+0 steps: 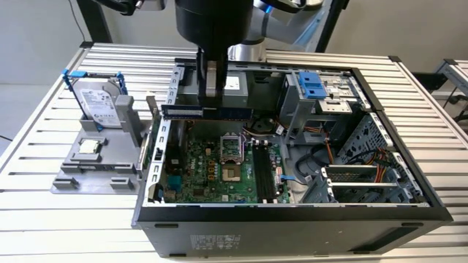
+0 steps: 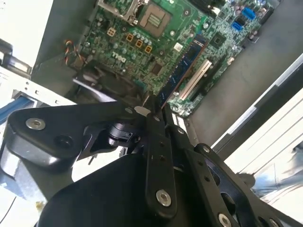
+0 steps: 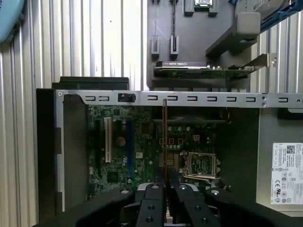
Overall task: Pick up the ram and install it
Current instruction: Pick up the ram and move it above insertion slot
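End effector (image 1: 212,103) clamped on the ram (image 1: 208,112), whose long axis lies level across the exterior view above the motherboard (image 1: 212,175) of the open computer case (image 1: 292,211), long black slots (image 1: 264,170) lying below, toward the exterior view's right.

My gripper (image 1: 210,104) is holding the ram (image 1: 208,112) level above the open computer case (image 1: 292,211), over the motherboard (image 1: 212,164), which is lying on the case floor. The case is resting on the table (image 1: 66,222). Just beside it, at the exterior view's left, a holder (image 1: 80,175) is carrying the hard drive (image 1: 98,104) upright, with the processor chip (image 1: 90,146) lying nearer the camera.
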`<state>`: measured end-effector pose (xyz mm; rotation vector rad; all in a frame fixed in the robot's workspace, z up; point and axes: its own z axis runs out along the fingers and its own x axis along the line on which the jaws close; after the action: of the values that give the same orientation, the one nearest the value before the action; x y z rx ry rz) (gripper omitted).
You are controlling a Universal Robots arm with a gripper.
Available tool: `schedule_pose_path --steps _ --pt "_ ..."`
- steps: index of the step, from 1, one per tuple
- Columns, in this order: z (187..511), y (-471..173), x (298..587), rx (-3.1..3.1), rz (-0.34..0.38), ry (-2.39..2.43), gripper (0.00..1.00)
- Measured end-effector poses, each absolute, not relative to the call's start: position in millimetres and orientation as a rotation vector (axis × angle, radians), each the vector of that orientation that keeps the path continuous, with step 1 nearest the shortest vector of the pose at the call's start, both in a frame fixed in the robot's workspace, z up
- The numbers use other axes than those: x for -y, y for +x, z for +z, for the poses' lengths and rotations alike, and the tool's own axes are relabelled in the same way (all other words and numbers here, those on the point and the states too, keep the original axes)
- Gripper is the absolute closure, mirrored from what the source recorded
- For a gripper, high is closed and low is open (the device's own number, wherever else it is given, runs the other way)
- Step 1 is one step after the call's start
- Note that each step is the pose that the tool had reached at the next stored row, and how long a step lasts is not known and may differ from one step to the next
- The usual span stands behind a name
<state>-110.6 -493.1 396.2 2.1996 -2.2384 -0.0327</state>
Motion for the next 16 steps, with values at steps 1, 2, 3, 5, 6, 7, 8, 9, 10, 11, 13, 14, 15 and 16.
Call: schedule_pose_path --steps 1,2,3,5,6,7,8,9,10,11,13,14,15,16 --pt "396 -107 493 2.238 -0.033 2.2 1.0" --pt "396 -104 493 2.237 -0.033 2.2 1.0" --pt "396 -101 493 2.236 -0.034 2.201 1.0" --pt "396 -95 493 2.235 -0.034 2.202 1.0" --pt "396 -92 493 2.234 -0.034 2.202 1.0" --pt "396 -88 493 2.233 -0.035 2.203 1.0" --pt "396 -85 493 2.232 -0.035 2.203 1.0" --pt "396 -82 493 2.232 -0.035 2.204 1.0" --pt "396 -79 493 2.231 -0.036 2.204 1.0" --pt "396 -75 493 2.23 -0.036 2.205 1.0" --pt "396 -69 493 2.228 -0.037 2.206 1.0" --pt "396 -66 493 2.227 -0.037 2.206 1.0" --pt "396 -62 493 2.227 -0.037 2.207 1.0" --pt "396 -59 493 2.226 -0.038 2.207 1.0"
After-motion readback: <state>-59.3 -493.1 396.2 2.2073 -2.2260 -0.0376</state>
